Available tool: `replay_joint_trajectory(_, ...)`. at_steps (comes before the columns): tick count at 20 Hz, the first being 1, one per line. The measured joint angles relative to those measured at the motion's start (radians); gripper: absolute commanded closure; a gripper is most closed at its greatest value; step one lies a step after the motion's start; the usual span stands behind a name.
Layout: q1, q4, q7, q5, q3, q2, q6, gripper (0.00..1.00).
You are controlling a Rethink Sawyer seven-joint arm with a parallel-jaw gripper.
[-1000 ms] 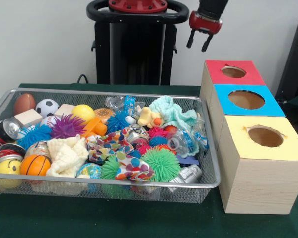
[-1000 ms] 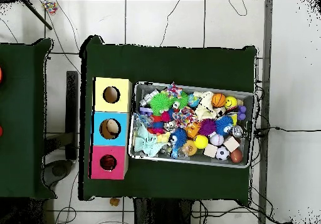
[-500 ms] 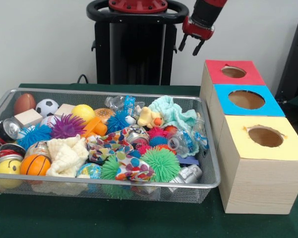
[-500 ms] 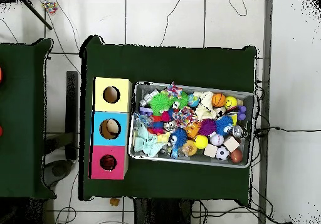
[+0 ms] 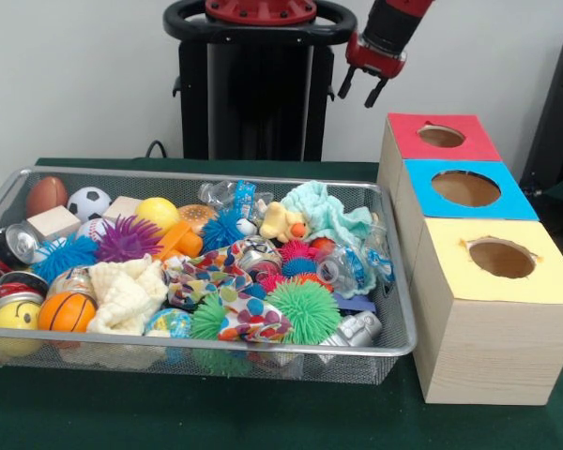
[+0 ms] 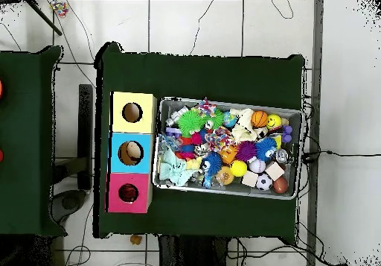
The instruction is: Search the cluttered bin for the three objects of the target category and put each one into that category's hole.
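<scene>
1. Front view: the red and black gripper [image 5: 360, 86] hangs high in the air, above and to the left of the red-topped wooden box [image 5: 438, 137]. Its two black fingers are spread apart with nothing between them.
2. Three wooden boxes stand in a row to the right of the bin, each with a round hole in its lid: the red-topped one farthest back, the blue-topped box [image 5: 465, 189] in the middle, the yellow-topped box [image 5: 497, 260] nearest the camera.
3. The silver wire-mesh bin [image 5: 394, 309] on the green tablecloth [image 5: 263, 417] is heaped with toys. The target category cannot be told from the pictures.
4. Among the clutter: an orange mini basketball [image 5: 66, 311] at the front left, a black-and-white mini soccer ball [image 5: 88, 202] and a brown mini football [image 5: 45, 195] at the back left, a green spiky rubber ball [image 5: 304, 310] near the front right, a purple spiky ball [image 5: 127, 238], a pale teal cloth [image 5: 330, 214] at the back right, and a cream knitted cloth [image 5: 124, 292].
5. Overhead view: the gripper does not show. The mesh bin [image 6: 229, 191] lies just right of the box row, yellow-topped box [image 6: 132, 112] uppermost, blue-topped box [image 6: 131, 153] in the middle, red-topped box [image 6: 128, 193] lowest. Something pale shows inside the blue hole and something red inside the red hole.
</scene>
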State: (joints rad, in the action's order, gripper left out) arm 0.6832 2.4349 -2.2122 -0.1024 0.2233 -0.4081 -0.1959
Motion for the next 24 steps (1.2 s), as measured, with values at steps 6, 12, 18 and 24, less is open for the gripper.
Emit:
replay_joint_trajectory(6,0.043,-0.001,0.0,-0.053,0.0,0.0,0.0,0.0)
replay_joint_trajectory(12,0.053,-0.002,0.0,-0.078,-0.001,0.0,0.0,0.0)
replay_joint_trajectory(18,0.053,-0.002,0.0,-0.079,-0.001,0.0,0.0,0.0)
replay_joint_trajectory(24,0.057,-0.015,0.0,-0.09,-0.002,0.012,0.0,0.0)
